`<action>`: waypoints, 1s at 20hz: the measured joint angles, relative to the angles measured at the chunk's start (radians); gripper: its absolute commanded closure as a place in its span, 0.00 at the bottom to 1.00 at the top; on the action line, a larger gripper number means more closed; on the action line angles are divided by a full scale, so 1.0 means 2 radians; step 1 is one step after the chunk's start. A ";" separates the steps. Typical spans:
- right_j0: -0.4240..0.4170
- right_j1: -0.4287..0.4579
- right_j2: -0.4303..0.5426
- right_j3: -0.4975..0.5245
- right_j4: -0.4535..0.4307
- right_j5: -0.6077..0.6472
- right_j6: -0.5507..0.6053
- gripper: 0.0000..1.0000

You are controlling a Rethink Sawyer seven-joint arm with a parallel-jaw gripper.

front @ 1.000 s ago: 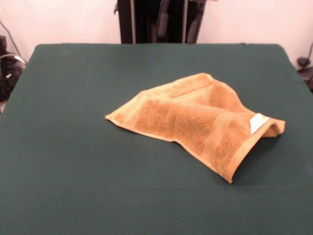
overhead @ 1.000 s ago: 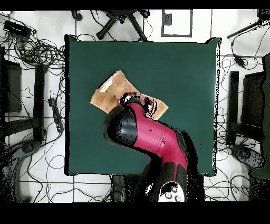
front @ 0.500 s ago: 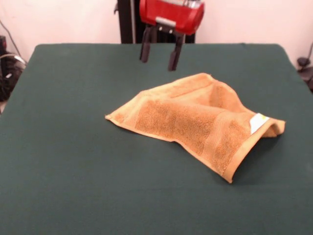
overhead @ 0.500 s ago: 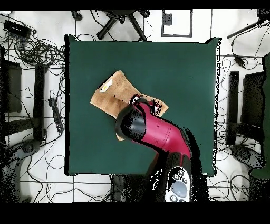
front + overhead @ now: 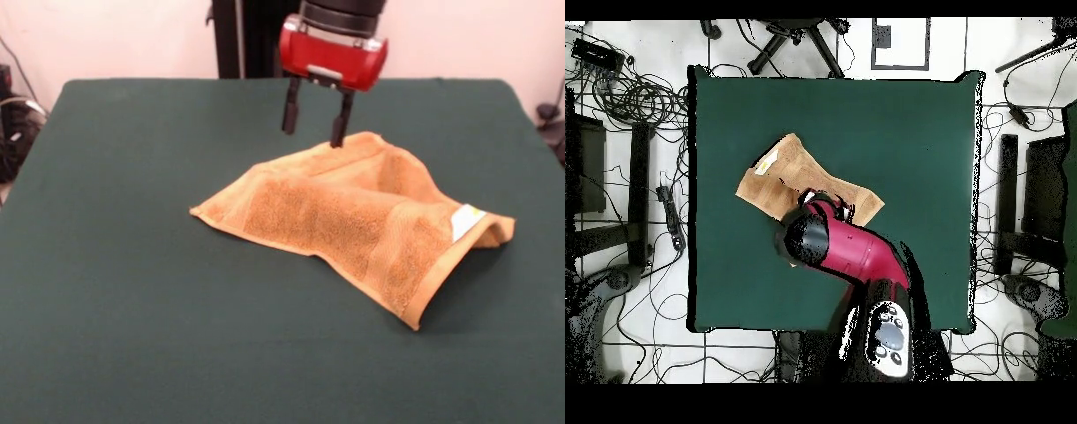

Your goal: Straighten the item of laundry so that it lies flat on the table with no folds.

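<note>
— Front view first: what filled most of it?
— Dark green desk (image 5: 132,291), spread wide under everything, with black stand posts (image 5: 228,40) behind its far edge.
— And on it?
— Orange-tan towel (image 5: 353,221), lay rumpled right of centre, folded over itself, far corner raised into a peak, white-and-yellow tag (image 5: 465,221) at the right edge.
— Overhead view?
— Same towel (image 5: 780,175) seen left of the desk's (image 5: 905,130) centre, partly covered by the red arm (image 5: 855,255).
— End effector?
— Red-bodied end effector (image 5: 313,128) hung over the towel's raised far corner, two dark fingers (image 5: 289,110) parted, nothing between them; one tip just above or touching the cloth, could not tell which.
</note>
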 measured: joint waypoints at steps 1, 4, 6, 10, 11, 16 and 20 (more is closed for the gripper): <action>0.001 0.001 0.001 0.000 0.000 0.000 0.000 0.00; 0.007 0.006 0.007 0.000 0.002 0.000 0.000 0.00; 0.010 0.008 0.008 0.000 0.004 0.000 0.000 0.00; 0.023 0.020 0.008 0.000 0.009 0.000 0.000 0.00; 0.027 0.023 0.008 0.000 0.010 0.000 0.000 0.00; 0.038 0.045 0.008 -0.004 0.010 0.000 0.000 0.00; 0.038 0.064 0.009 -0.009 0.010 0.000 0.000 0.00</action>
